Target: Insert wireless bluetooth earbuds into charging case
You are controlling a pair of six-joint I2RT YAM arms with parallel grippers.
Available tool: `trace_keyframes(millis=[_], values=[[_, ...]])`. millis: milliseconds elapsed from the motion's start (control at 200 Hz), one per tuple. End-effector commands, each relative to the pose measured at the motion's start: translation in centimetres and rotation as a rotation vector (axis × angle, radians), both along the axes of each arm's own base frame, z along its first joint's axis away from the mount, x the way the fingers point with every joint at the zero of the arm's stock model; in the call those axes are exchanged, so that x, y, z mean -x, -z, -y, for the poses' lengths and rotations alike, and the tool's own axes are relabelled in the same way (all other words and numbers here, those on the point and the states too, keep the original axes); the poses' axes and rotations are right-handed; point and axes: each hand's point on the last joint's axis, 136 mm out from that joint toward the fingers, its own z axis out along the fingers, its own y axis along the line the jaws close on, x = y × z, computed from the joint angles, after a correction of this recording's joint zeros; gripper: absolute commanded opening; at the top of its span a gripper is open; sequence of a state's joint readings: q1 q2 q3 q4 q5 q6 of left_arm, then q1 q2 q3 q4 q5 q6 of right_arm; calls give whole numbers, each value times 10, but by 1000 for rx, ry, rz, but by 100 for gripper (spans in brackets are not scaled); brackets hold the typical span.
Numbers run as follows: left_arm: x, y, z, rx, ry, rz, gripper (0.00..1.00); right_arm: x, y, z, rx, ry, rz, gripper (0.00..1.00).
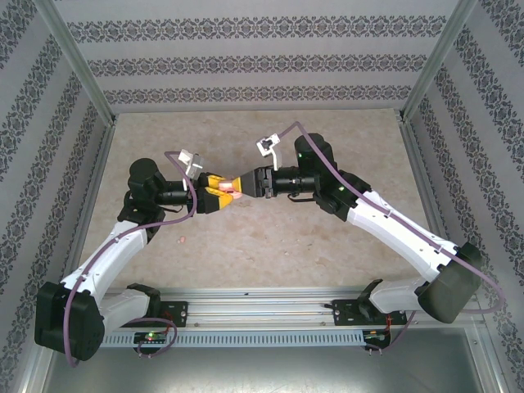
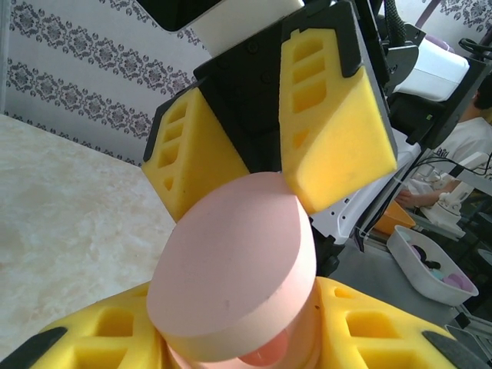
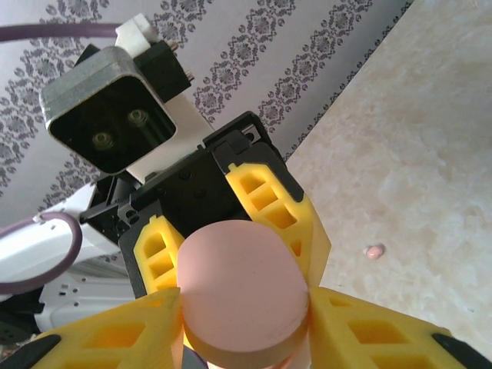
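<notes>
Beige marbled table (image 1: 286, 246) with patterned wallpaper (image 1: 246, 65) all around, and mid-table the left pincer (image 1: 220, 195) is pinching a smooth, rounded pink case (image 3: 240, 288) between chunky yellow foam-looking fingers. The right pincer (image 1: 239, 187) is hugging the same case from the opposite side, can't tell if it's actually squeezing. One tiny pink earbud (image 3: 374, 251) is lying loose on the table, well apart.

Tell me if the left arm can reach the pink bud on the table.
Probably not yet. The bud lies in the open, close by, but the left claw is shut on the pink case and would have to let go first.
</notes>
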State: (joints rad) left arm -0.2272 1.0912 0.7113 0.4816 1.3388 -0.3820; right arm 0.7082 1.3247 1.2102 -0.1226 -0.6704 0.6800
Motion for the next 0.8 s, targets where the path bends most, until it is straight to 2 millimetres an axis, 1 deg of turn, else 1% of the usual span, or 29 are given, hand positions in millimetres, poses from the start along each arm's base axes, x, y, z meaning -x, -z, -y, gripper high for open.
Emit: trace_keyframes(millis=[0,195,355,460,625,794], values=[[29,-20,2,16,148,107,7,-52,19,21,42,243,-12,45],[27,-21,3,17,150,103,7,-55,31,25,62,273,-25,46],[26,-20,3,16,150,98,7,-56,35,25,69,275,-31,51],[25,-20,3,15,149,94,6,-53,31,20,49,242,-17,53],[23,-16,4,14,147,88,7,-41,26,10,39,163,16,58],[19,-12,4,13,131,80,7,-39,18,11,30,166,27,63]])
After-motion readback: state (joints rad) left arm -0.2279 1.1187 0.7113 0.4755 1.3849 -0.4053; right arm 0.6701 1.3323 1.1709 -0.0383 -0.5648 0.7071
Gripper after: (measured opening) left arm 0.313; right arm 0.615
